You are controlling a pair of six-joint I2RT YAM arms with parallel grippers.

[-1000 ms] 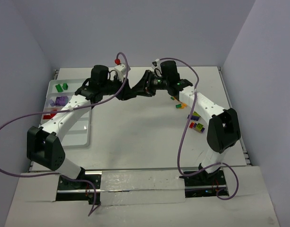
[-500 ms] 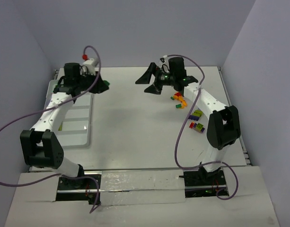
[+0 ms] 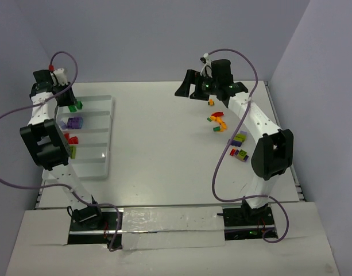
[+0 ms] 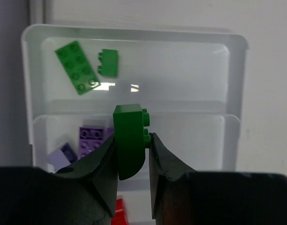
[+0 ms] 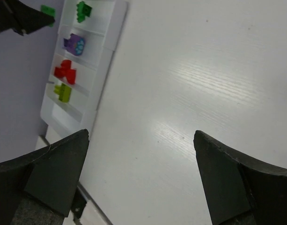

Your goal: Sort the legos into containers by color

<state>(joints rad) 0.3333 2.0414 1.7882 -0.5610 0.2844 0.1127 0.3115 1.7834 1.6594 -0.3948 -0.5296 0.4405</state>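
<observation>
Dark green lego (image 4: 129, 123) sits clamped in my left gripper (image 4: 131, 146) above the tray (image 4: 237, 93), far end; my right gripper (image 5: 141, 136) hangs spread wide, empty.

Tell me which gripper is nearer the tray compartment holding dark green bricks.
Left. The left gripper hangs at the edge of that compartment, shut on a green brick; the right gripper stands open far across the table.
</observation>
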